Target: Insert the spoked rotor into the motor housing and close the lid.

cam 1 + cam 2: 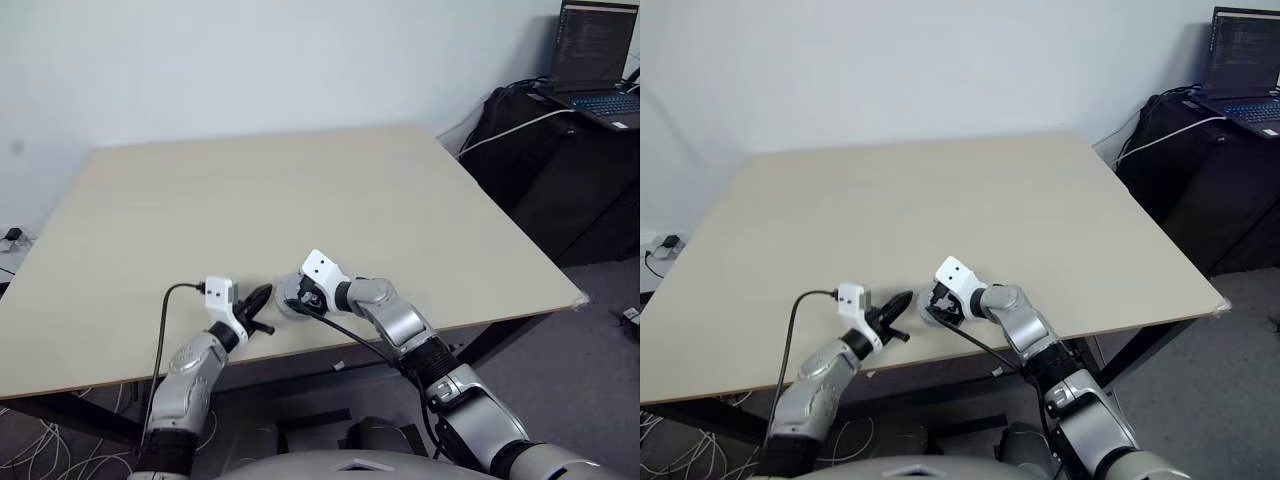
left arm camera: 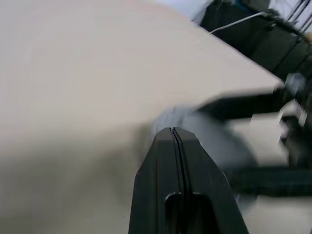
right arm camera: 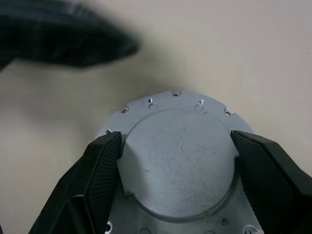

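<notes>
A round grey metal disc (image 3: 178, 156) with a raised flat centre and small holes around its rim lies on the table near its front edge (image 1: 287, 293). I cannot tell whether this face is the lid or the motor housing's back. My right gripper (image 3: 175, 141) is shut on it, one black finger against each side of the raised centre. The spoked rotor is hidden. My left gripper (image 1: 262, 296) is shut with nothing in it. It hovers just left of the disc with its tip pointing at it, and it looks blurred in the right wrist view (image 3: 63, 39).
The light wooden table (image 1: 300, 190) stretches away behind the grippers. Its front edge runs just below them. An open laptop (image 1: 598, 60) sits on black cases beyond the table's far right corner. Cables lie on the floor at the left.
</notes>
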Available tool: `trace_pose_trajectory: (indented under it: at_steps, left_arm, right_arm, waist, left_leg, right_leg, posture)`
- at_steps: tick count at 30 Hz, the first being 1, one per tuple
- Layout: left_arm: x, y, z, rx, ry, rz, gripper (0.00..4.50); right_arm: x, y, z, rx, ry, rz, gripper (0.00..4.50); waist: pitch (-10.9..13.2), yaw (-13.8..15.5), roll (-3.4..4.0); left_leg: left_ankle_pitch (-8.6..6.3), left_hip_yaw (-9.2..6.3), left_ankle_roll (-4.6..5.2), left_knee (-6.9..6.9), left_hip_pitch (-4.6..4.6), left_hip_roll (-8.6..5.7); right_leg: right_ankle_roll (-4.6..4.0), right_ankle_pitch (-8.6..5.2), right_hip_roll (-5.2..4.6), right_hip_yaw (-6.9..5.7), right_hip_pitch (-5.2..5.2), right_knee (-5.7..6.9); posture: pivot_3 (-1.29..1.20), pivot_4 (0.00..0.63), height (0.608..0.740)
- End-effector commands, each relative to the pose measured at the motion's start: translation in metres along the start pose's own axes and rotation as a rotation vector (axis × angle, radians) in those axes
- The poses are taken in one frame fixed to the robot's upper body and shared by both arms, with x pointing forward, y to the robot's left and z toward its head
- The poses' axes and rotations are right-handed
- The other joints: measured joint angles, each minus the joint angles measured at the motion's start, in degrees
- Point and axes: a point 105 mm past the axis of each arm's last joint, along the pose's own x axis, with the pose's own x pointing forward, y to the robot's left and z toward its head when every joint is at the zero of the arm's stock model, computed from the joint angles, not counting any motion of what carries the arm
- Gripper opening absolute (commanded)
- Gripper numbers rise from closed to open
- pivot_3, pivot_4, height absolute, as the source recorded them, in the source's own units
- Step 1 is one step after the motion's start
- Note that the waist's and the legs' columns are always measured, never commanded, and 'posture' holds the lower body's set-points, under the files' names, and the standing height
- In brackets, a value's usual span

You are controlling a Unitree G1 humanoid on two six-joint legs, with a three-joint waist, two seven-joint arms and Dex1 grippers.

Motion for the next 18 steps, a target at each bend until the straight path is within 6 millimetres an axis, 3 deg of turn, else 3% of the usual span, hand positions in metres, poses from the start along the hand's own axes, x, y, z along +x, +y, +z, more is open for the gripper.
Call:
trace_pose_trajectory:
  at_steps: [1,10,18]
  left_arm:
    - [0.012,0.002,0.015,0.005,0.063,0.02,0.0]
    - [0.031,-0.003,0.018,-0.043,0.238,-0.062,0.0]
    - [0.031,0.007,0.004,-0.025,0.388,-0.033,0.0]
  right_arm:
    - [-0.001,0.0,-0.022,0.028,0.085,-0.015,3.3]
    - [-0.001,0.003,-0.023,0.027,0.091,-0.013,3.3]
    - [-0.001,0.003,-0.024,0.03,0.09,-0.017,3.3]
  waist:
    - [0.0,-0.05,-0.01]
    - [0.02,-0.35,-0.03]
    - [0.02,-0.37,-0.04]
  left_leg:
    - [0.0,-0.01,0.01,0.0,0.0,-0.01]
    - [0.05,-0.13,-0.05,0.0,0.1,-0.04]
    - [0.08,-0.17,-0.12,-0.07,0.12,-0.06]
  right_leg:
    - [0.0,0.0,0.02,0.0,0.02,-0.01]
    - [0.02,0.0,0.11,0.02,0.51,-0.1]
    - [0.0,-0.01,0.13,0.03,0.51,-0.1]
  posture:
    - [0.0,0.0,0.74]
    - [0.0,0.0,0.74]
    - [0.0,0.0,0.74]
